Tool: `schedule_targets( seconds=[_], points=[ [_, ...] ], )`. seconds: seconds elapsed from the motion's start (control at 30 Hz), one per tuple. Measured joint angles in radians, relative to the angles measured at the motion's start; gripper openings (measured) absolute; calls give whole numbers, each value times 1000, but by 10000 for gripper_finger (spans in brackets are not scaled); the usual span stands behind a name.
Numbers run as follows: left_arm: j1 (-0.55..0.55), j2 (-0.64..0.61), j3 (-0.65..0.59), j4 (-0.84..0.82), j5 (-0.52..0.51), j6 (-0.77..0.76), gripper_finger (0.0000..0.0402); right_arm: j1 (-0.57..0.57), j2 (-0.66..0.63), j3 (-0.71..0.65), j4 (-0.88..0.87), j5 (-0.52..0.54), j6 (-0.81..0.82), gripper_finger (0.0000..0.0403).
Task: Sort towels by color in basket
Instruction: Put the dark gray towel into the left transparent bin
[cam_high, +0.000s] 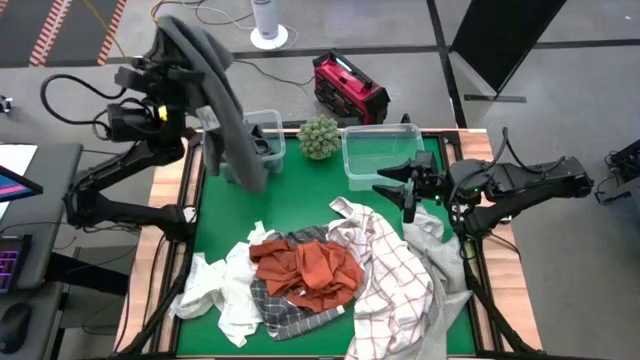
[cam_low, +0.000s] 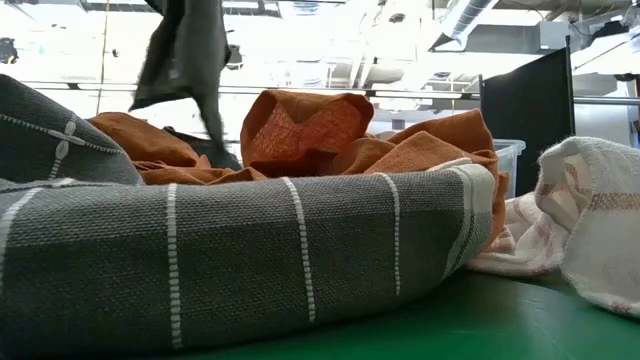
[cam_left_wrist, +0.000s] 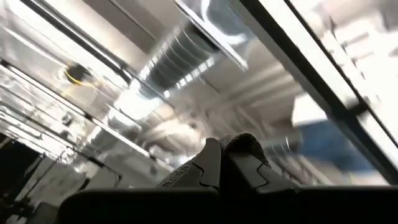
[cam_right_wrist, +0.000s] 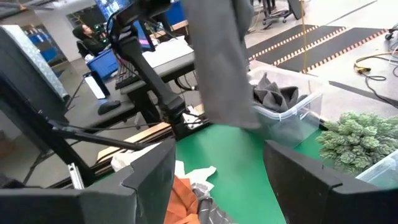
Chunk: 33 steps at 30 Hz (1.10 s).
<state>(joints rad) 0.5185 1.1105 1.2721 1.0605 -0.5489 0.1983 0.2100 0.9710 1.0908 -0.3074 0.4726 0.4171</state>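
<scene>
High view: my left hand (cam_high: 172, 30) is raised above the rear left of the green surface (cam_high: 300, 185), clamped on a dark grey towel (cam_high: 225, 100) that hangs down beside a clear bin (cam_high: 268, 135) holding dark cloth. My right hand (cam_high: 400, 190) waits with fingers wide beside a second clear bin (cam_high: 380, 150). The remaining towels lie heaped at the front: rust-orange towel (cam_high: 308, 272), white grid towel (cam_high: 390, 270), plaid towel (cam_high: 280, 310).
</scene>
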Motion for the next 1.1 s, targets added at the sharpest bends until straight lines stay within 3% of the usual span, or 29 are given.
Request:
schedule_targets(
  seconds=[0.23, 0.4, 0.6, 0.73, 0.9, 0.97, 1.1],
  points=[
    [186, 111, 165, 31, 184, -254, 0, 5, 37, 0, -2, 0, 17, 269],
    [264, 195, 341, -27, 247, -256, 0, 22, 92, 0, 3, -3, 28, 269],
    [313, 203, 422, -446, 331, -215, 0, 41, 128, 0, 12, -3, 28, 269],
    [311, 159, 421, -722, 336, -87, 0, 53, 100, 0, 12, -2, 47, 269],
    [313, 117, 424, -1037, 336, -71, 0, 58, 43, 0, 12, -1, 43, 269],
    [314, 123, 414, -1108, 360, -95, 0, 51, 25, 0, 12, 0, 16, 269],
    [301, 150, 339, -1100, 473, -218, 0, 11, 6, 0, 20, 1, -25, 269]
  ],
)
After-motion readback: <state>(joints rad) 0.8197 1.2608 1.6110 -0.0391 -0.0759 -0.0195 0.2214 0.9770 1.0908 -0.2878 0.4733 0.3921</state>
